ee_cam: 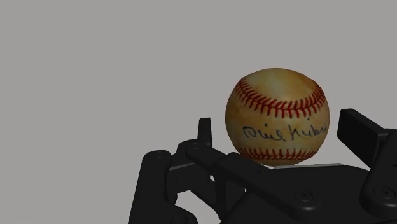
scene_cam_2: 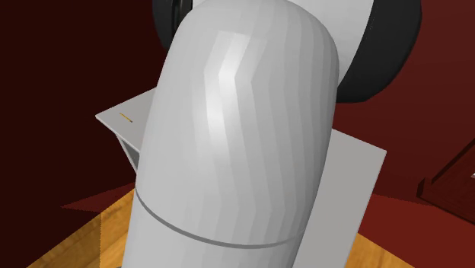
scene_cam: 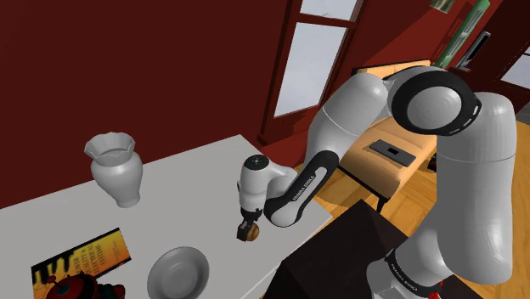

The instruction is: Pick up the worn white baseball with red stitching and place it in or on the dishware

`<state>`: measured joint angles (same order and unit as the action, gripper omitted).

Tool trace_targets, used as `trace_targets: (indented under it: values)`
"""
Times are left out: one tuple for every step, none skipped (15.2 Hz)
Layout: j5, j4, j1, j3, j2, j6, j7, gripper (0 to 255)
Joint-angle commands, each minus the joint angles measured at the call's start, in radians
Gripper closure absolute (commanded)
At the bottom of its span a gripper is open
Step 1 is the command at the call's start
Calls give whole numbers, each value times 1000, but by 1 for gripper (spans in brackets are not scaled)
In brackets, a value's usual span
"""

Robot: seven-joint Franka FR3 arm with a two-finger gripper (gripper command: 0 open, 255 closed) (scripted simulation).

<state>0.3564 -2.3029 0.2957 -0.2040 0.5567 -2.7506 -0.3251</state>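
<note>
- While the baseball (scene_cam: 250, 232) sits low near the desk's (scene_cam: 195, 174) edge, directly under the gripper (scene_cam: 249, 226), I log the task as early. The pick is not confirmed and the placing has not begun.
- Ball appearance, from the wrist view: the baseball (ee_cam: 277, 118) is yellowed and tan-stained. It has red stitching and a dark handwritten signature across its face.
- Target: I take the shallow grey dish (scene_cam: 178, 273) to be the dishware. It is bare. It lies on the same desk, apart from the ball, toward the shoulder view's lower left.
- Gripper (ee_cam: 280, 130), wrist view: the fingers are spread with the ball between them.
- A strip of grey desk shows between one finger (ee_cam: 203, 130) and the ball, so there is no contact on that side.
- The other finger (ee_cam: 356, 130) stands just beside the ball. I cannot confirm that it touches.
- Judgement: the gripper is bracketing the ball, not pinching it, so I do not count the ball as held.
- I cannot tell whether the ball rests on the desk or is raised a little. In the shoulder view it reads as at desk level.
- Left to do, as I judge it: squeeze onto the ball, lift, carry it toward the dish, lower and release.
- Also on the desk: a white vase (scene_cam: 115, 168), well apart from the ball, and a yellow-printed book (scene_cam: 81, 259) near the dish on its far side from the ball. I judge that neither lies between ball and dish.
</note>
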Motion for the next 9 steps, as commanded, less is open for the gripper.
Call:
trace_targets:
  values:
    - [0, 0, 0, 0, 0, 0, 0, 0]
    - [0, 0, 0, 0, 0, 0, 0, 255]
    - [0, 0, 0, 0, 0, 0, 0, 255]
    - [0, 0, 0, 0, 0, 0, 0, 255]
    - [0, 0, 0, 0, 0, 0, 0, 255]
    - [0, 0, 0, 0, 0, 0, 0, 255]
    - [0, 0, 0, 0, 0, 0, 0, 255]
    - [0, 0, 0, 0, -1, 0, 0, 255]
    - [0, 0, 0, 0, 0, 0, 0, 255]
